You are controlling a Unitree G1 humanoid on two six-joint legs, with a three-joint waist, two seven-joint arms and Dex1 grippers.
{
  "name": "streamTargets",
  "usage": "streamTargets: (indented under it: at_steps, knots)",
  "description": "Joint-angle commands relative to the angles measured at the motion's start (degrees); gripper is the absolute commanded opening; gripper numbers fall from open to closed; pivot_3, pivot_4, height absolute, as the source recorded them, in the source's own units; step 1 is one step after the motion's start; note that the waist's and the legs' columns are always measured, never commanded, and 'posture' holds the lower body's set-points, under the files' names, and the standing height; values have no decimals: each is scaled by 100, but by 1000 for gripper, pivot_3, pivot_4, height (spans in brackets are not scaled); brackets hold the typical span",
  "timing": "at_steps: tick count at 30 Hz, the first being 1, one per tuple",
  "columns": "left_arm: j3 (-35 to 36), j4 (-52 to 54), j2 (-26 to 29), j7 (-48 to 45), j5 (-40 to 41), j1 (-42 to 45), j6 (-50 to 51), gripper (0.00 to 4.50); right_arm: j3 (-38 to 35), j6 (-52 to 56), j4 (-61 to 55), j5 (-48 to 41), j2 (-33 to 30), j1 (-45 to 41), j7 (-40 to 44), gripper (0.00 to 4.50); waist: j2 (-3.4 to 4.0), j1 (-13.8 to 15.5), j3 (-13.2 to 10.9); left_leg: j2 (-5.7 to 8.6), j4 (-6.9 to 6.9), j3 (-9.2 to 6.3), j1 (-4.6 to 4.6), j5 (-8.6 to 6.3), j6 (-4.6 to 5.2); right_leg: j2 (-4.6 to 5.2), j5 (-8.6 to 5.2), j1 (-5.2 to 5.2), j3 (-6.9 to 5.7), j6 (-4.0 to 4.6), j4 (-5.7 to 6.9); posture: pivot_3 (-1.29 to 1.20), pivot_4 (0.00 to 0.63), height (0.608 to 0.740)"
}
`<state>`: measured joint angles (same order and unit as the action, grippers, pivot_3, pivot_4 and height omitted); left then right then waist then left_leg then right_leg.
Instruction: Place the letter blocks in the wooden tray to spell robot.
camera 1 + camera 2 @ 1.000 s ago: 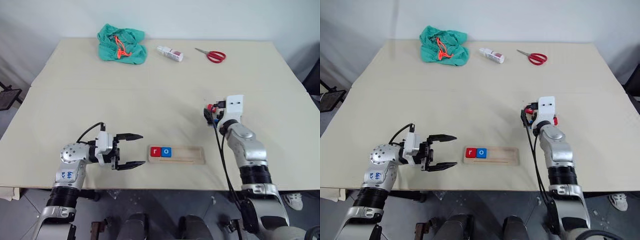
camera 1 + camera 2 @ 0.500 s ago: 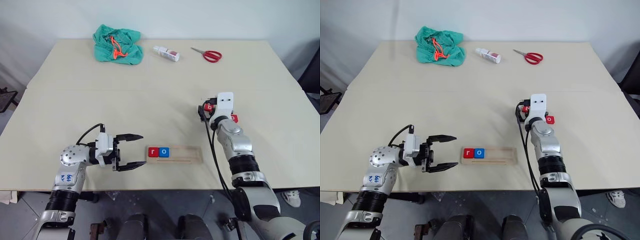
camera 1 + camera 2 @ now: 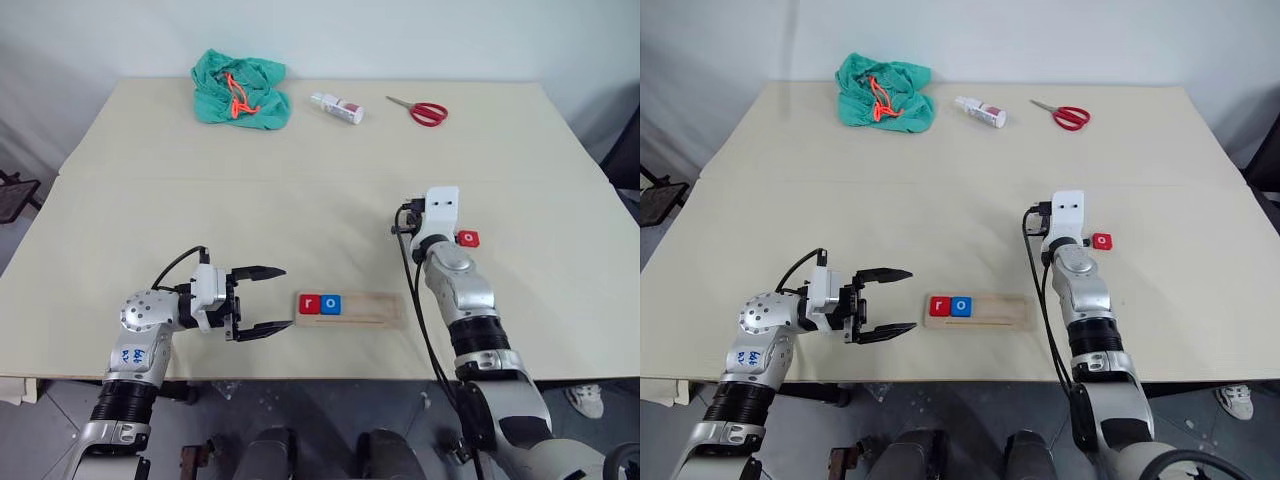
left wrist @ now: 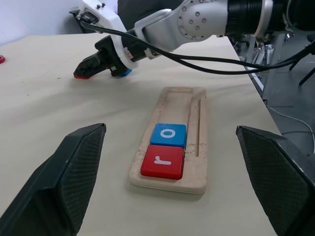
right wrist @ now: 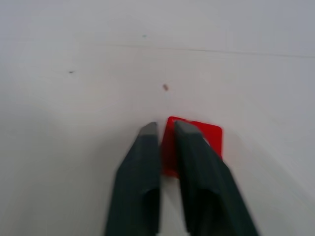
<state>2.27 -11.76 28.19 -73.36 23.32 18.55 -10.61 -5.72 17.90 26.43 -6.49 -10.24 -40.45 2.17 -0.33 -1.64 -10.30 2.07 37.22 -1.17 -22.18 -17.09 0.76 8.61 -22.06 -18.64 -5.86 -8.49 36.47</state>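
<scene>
so the wooden tray [image 3: 351, 307] lies near the front edge of the table [image 3: 300, 200], between the two arms, and two letter blocks sit at its left end side by side and touching: a red one with a white "r" [image 4: 163, 161] and a blue one with a white "o" [image 4: 168, 135]. the rest of the tray's length is bare wood with its groove showing. out on the table to the right, well apart from the tray, a red block marked "o" [image 3: 468, 239] lies flat just beside the right wrist.

the right gripper [image 5: 166, 129] has its two black fingers drawn together on the edge of a red block [image 5: 206, 137]; its letter cannot be read. in the left wrist view a bit of blue [image 4: 126, 73] shows just behind those fingers.

the left gripper [image 3: 272, 297] sits level just left of the tray, pointing at it, fingers spread wide and holding nothing. blue handwriting marks that arm's casing, too small to read.

at the far edge are a green cloth [image 3: 240, 88] with an orange cord, a small white bottle [image 3: 337, 106] with a red-printed label that is unreadable, and red-handled scissors [image 3: 420, 108].
</scene>
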Motion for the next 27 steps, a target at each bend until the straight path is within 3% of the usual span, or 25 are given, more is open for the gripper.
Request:
streamTargets:
  at_steps: [1, 5, 10, 11, 13, 16, 24, 27]
  knots:
    - [54, 115, 64, -105, 143, 22, -50, 4500, -48, 366, -1137, -190, -107, 268, 252, 23, 1, 0, -1, 0, -1, 0, 0, 0, 0, 0, 0, -1, 0, 0, 0, 0, 150, 740]
    - [35, 11, 72, -225, 139, 87, -49, 4500, -102, 1004, -2254, -394, -295, 676, 503, 23, 2, -1, -1, -1, -6, 2, -4, 0, 0, 0, 0, -8, 0, 0, 0, 0, 150, 740]
    - [28, -255, 18, -270, 79, 280, -103, 4500, -181, 1171, -2782, -507, -495, 946, 743, 23, 2, 4, -1, -2, -5, 6, -3, 0, 0, -1, 0, -7, 0, 0, -1, 0, 150, 740]
    - [22, -278, 5, -274, 77, 302, -110, 4500, -209, 1324, -2854, -591, -503, 944, 793, 187, 2, 3, -1, -2, -4, 7, -3, 0, 0, -1, 0, -7, 0, 0, -1, 0, 150, 740]
    - [11, -319, -13, -280, 66, 335, -132, 4500, -256, 1377, -2940, -616, -498, 920, 784, 599, 2, 3, -1, -2, -5, 7, -4, 0, 0, 0, 0, -8, 0, 0, -1, 0, 150, 740]
    - [4, -350, -35, -280, 60, 361, -158, 4500, -294, 1411, -2901, -546, -552, 865, 733, 1577, 2, 2, -1, -3, -6, 7, -3, 0, 0, -1, 0, -9, -1, 0, 0, 0, 150, 740]
    - [-9, -343, -61, -232, 71, 347, -190, 4500, -165, 1419, -2341, -309, -728, 779, 723, 4455, 2, 4, -2, -2, -5, 8, -4, 0, 0, 0, 0, -9, 0, 0, -1, 0, 150, 740]
    - [2, -349, -56, -220, 75, 336, -203, 4500, -112, 1372, -2157, -210, -753, 761, 745, 4485, 2, 2, -2, -1, -5, 8, -4, 0, 0, 0, 0, -9, -1, 0, -1, 0, 150, 740]
